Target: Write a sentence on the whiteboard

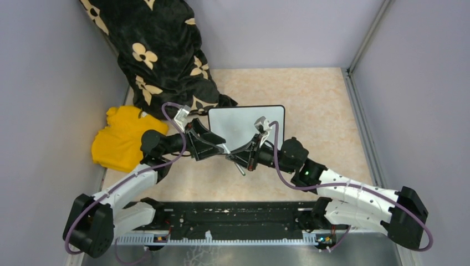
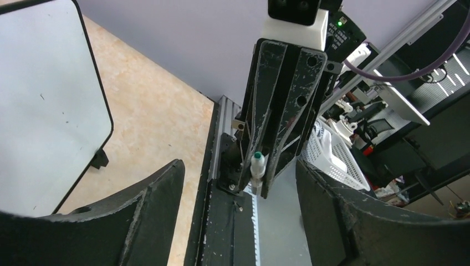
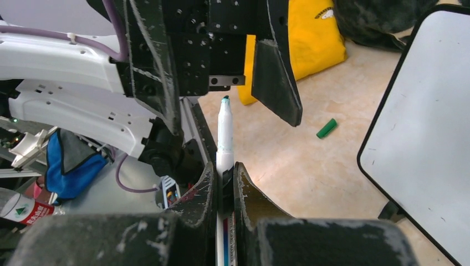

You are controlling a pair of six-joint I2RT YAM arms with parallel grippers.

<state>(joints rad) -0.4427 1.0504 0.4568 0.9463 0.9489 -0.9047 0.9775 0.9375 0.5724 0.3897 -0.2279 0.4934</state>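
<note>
Green-tipped marker [image 3: 224, 130], pinched in the right end effector [image 3: 224, 173] with the left end effector [image 2: 235, 166] spread opposite, could topple the blank whiteboard [image 1: 235, 126] standing just beyond if pressed hard.

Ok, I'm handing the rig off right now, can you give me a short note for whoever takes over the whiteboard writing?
Right hand: shut on the marker, tip bare and pointing toward the left hand.
Left hand: open, holding nothing, facing the marker tip.
Whiteboard: on the table just beyond both hands, blank apart from a few specks.
Green cap: loose on the table, beside the board's edge.
Done: marker uncapped and gripped.
Left: the whole sentence; no lettering is on the board yet.
</note>
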